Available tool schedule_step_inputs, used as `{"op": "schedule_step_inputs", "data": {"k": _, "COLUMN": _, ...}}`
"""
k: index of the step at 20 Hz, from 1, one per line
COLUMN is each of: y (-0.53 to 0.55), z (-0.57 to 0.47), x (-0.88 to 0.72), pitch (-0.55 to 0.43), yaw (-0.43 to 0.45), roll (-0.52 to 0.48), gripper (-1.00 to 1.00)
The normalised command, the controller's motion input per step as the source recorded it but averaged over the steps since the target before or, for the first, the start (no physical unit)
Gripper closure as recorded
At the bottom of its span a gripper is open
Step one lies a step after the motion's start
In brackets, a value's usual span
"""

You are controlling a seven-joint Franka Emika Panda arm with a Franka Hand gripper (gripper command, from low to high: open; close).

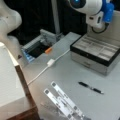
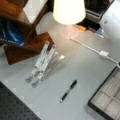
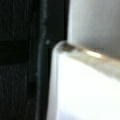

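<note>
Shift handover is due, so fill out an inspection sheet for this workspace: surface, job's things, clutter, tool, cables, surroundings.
Surface: grey table, mostly bare.
Job's things: black pen lying flat on the table; open compartment box at a front view's right, its trays looking empty.
Clutter: folding metal stand lying near a front view's bottom; small orange item by the table's far edge.
Tool: the arm's white and blue gripper shows, above the box.
Cables: white cable with an inline block running across the table.
Surroundings: wooden shelf holding a blue book; dark background.
</note>
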Motion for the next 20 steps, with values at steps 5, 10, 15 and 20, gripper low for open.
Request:
{"op": "schedule_step_inputs", "data": {"k": 5, "y": 0.17, "z": -0.02, "x": -0.05, "pitch": 0.003, "yaw": -0.092, "roll": 0.017, "gripper": -1.0}}
{"op": "schedule_step_inputs", "data": {"k": 10, "y": 0.19, "z": -0.02, "x": -0.09, "pitch": -0.008, "yaw": -0.101, "roll": 0.021, "gripper": -1.0}}
{"op": "schedule_step_inputs", "data": {"k": 15, "y": 0.1, "z": -0.02, "x": -0.09, "pitch": -0.01, "yaw": -0.116, "roll": 0.033, "gripper": -1.0}}
{"op": "schedule_step_inputs", "data": {"k": 20, "y": -0.05, "z": 0.02, "x": -0.12, "pitch": 0.014, "yaw": -0.112, "roll": 0.033, "gripper": -1.0}}
